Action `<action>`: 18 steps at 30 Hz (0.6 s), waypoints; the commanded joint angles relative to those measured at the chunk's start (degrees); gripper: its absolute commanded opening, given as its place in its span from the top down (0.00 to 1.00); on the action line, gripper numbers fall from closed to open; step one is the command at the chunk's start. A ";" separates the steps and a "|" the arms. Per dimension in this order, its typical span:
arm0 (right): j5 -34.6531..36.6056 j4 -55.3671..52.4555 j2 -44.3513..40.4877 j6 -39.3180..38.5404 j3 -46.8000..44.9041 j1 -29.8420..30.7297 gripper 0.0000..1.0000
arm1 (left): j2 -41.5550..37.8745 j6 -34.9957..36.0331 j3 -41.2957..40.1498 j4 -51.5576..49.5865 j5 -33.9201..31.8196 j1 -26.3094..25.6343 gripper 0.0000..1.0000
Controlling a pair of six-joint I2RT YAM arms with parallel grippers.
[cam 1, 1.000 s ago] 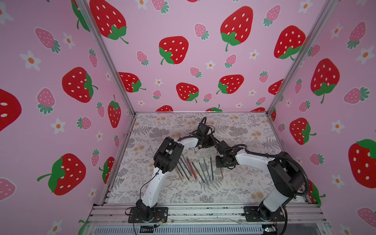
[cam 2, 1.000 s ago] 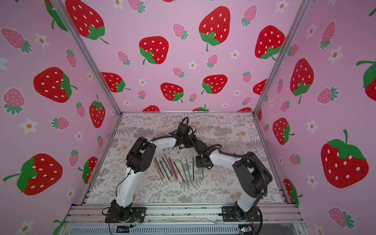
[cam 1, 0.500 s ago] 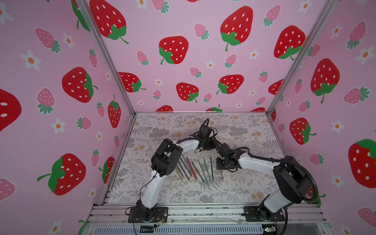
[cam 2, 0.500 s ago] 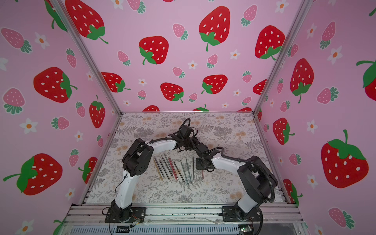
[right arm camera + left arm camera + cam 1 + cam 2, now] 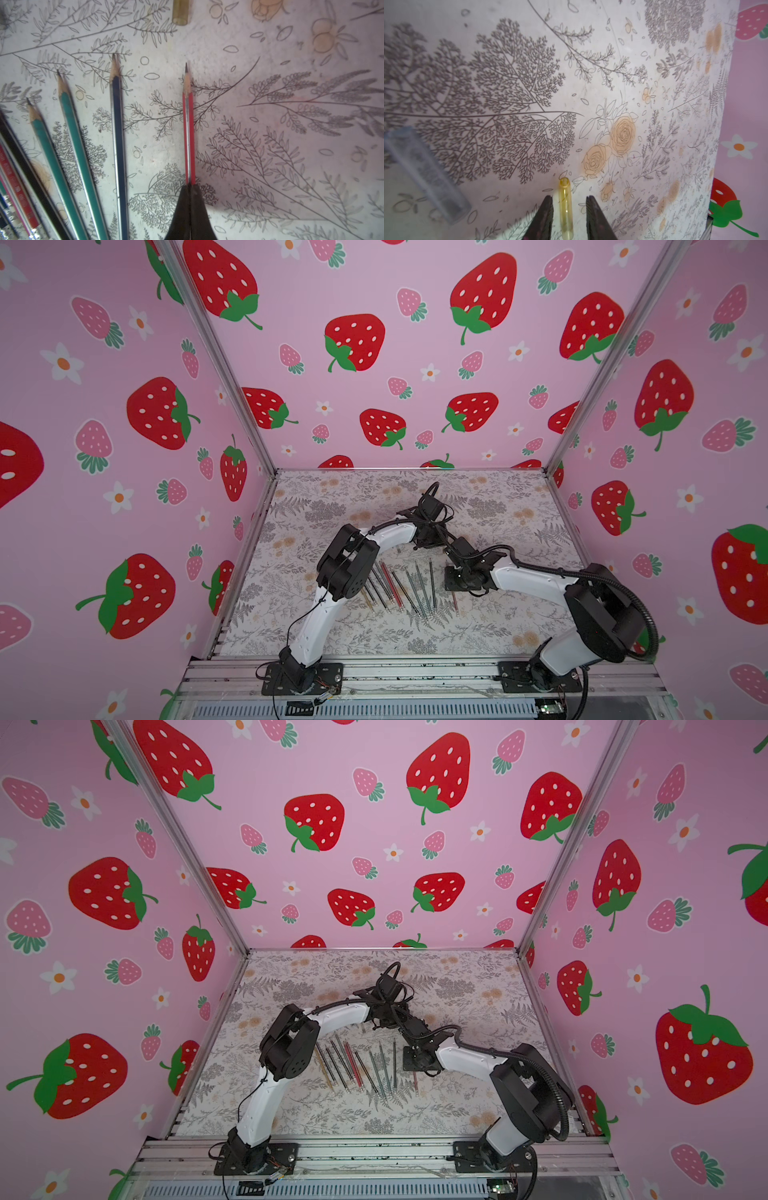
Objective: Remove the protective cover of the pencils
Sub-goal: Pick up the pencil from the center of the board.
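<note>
The pencils [image 5: 399, 585] lie fanned out on the floral table between the two arms in both top views. My right gripper [image 5: 190, 186] is shut on a red pencil [image 5: 189, 135] whose sharpened point is bare. Beyond that point lies a yellow translucent cover [image 5: 180, 12]. In the left wrist view this yellow cover [image 5: 565, 207] lies on the table between the fingers of my left gripper [image 5: 569, 197], which stands open with a gap on each side. From above, the left gripper [image 5: 430, 533] sits just behind the right gripper [image 5: 457, 585].
Green pencils [image 5: 76, 145], a dark blue pencil [image 5: 118, 145] and black and red ones lie beside the held pencil, points bare. A clear greyish cover [image 5: 425, 176] lies on the table near the left gripper. Pink strawberry walls [image 5: 374, 364] enclose the table.
The right arm's elbow has swung outward to the right while its gripper stays at the pencils. The left arm has shifted only slightly.
</note>
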 commanded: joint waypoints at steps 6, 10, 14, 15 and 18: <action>0.44 -2.19 0.40 1.29 -1.20 0.28 0.90 | 4.05 2.94 7.05 -10.02 -4.63 -1.02 0.72; 0.40 -2.09 0.55 1.34 -1.13 0.28 0.90 | 4.87 3.12 8.18 -11.17 -4.89 -1.13 0.79; 0.53 -2.18 0.50 1.32 -1.20 0.31 0.90 | 5.13 3.45 9.08 -12.38 -5.94 -1.09 0.85; 0.52 -2.19 0.48 1.34 -1.20 0.30 0.90 | 5.10 3.48 9.21 -12.68 -6.42 -1.06 0.85; 0.51 -2.10 0.63 1.34 -1.20 0.29 0.90 | 5.06 3.60 9.55 -12.92 -7.07 -0.87 0.85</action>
